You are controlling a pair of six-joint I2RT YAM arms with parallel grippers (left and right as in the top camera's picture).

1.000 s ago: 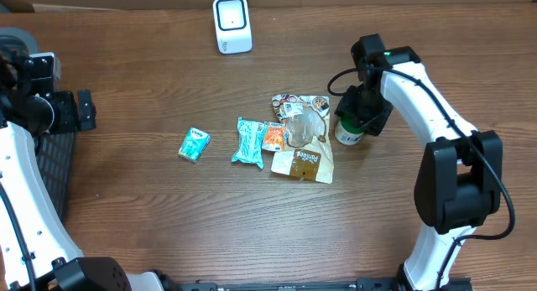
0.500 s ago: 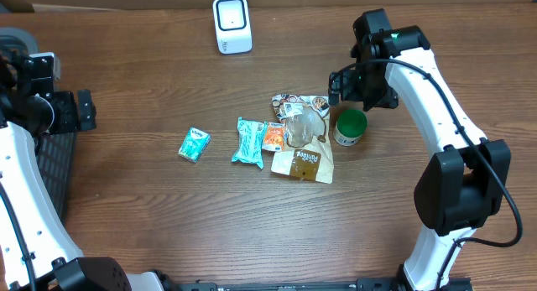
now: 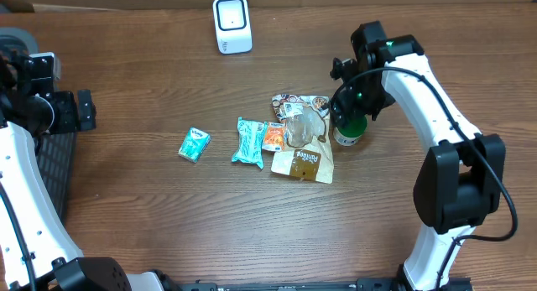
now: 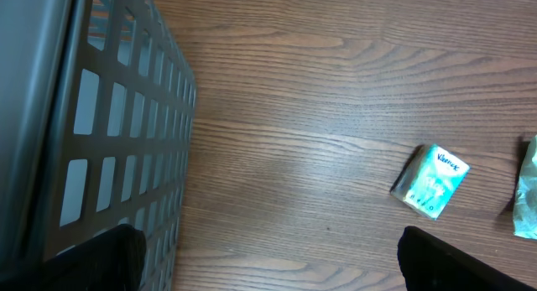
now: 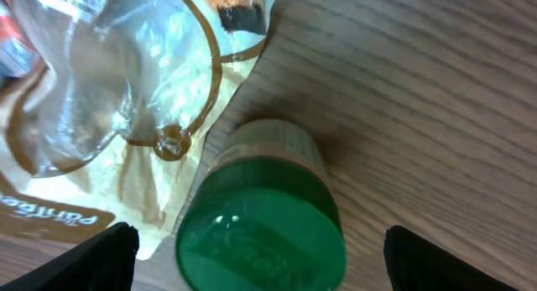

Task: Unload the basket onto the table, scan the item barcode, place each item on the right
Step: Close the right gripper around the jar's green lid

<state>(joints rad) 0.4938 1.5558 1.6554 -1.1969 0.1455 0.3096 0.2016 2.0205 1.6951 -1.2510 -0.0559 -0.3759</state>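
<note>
Evidently the right hand is hovering wide open above the green-lidded jar, grasp and scan both pending.

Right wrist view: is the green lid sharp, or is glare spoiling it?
Right wrist view: the green lid is close and soft, with faint pale reflections; the clear bag beside it shows stronger glare. Overhead view: evenly lit and sharp, though the right arm partly covers the jar.

A small green-lidded jar stands upright just right of frame centre; the white barcode scanner sits at the top, left of centre.
</note>
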